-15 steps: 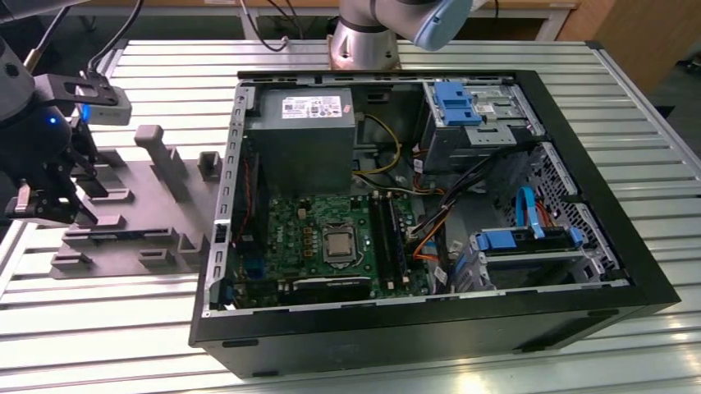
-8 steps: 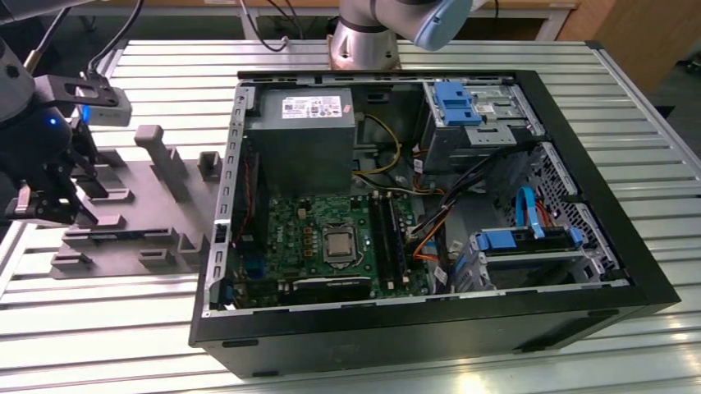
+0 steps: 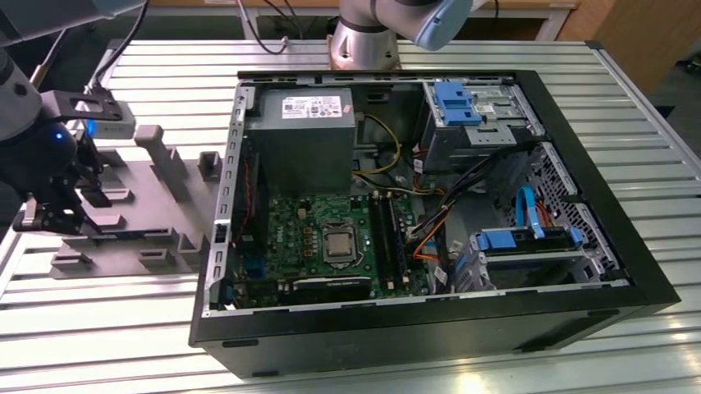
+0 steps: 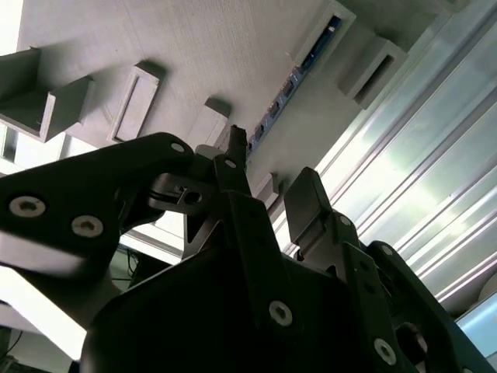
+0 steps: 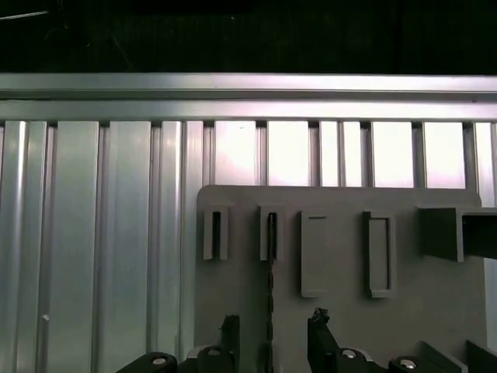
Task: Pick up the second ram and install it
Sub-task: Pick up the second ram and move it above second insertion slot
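**End effector open over second ram on fixture plate**

Landmark: grey fixture plate [image 3: 115, 246], lying flat on the ribbed metal surface [image 3: 438, 57] at the exterior view's left of the open computer case [image 3: 646, 287].

- Second ram [image 5: 271, 299]: thin dark strip standing on edge on the fixture plate. One end sits in a slotted block [image 5: 269, 233] near the plate's edge. The other end runs in between the fingers. In the second wrist view the same strip [image 4: 299, 74] runs along the plate from a raised block towards the fingertips.
- End effector [image 5: 272, 334]: released. In the first wrist view the two dark fingers [image 5: 231, 332] stand one on each side of the strip, with plate showing on both sides of it. Cannot tell whether the tips touch the plate.
- In the second wrist view the end effector [image 4: 272, 167] is low and close to the plate [image 4: 194, 47], fingers apart.
- In the exterior view the end effector [image 3: 49, 220] hangs over the plate on the side away from the case, well apart from the green motherboard [image 3: 295, 238] inside it.
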Tool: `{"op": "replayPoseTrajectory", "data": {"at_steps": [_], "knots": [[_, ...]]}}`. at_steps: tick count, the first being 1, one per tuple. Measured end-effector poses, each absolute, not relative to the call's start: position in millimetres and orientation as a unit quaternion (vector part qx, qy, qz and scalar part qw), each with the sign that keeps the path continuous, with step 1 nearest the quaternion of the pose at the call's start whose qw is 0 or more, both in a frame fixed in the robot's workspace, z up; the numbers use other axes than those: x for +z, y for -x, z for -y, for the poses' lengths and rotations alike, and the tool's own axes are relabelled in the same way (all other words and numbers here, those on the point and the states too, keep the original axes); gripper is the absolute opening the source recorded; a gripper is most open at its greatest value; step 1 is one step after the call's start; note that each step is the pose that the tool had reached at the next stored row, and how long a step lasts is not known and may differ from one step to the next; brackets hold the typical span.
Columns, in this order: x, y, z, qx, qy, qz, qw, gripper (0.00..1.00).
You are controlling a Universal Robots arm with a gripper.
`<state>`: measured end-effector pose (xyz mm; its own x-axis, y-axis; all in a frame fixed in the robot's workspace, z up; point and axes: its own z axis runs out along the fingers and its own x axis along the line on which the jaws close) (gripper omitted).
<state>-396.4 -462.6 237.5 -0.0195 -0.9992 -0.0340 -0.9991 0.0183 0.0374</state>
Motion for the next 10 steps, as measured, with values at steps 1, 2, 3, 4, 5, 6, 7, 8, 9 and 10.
{"op": "replayPoseTrajectory", "data": {"at_steps": [1, 2, 3, 4, 5, 6, 7, 8, 9, 10], "knots": [[235.7, 396.4, 462.6, -0.025, -0.700, 0.714, 0.001, 0.47], [233.9, 396.4, 462.7, -0.025, -0.700, 0.714, 0.001, 0.47], [232.1, 396.4, 462.7, -0.025, -0.700, 0.714, 0.001, 0.47], [230.2, 396.4, 462.8, -0.025, -0.700, 0.714, 0.001, 0.47], [228.4, 396.4, 462.8, -0.025, -0.700, 0.714, 0.001, 0.47], [226.7, 396.4, 462.8, -0.025, -0.700, 0.714, 0.001, 0.47], [226.3, 396.4, 462.9, -0.025, -0.700, 0.714, 0.001, 0.47], [226.3, 396.4, 462.8, -0.025, -0.700, 0.714, 0.001, 0.47], [226.4, 396.4, 462.9, -0.025, -0.700, 0.714, 0.001, 0.47], [226.3, 396.4, 462.8, -0.025, -0.700, 0.714, 0.001, 0.47]]}}
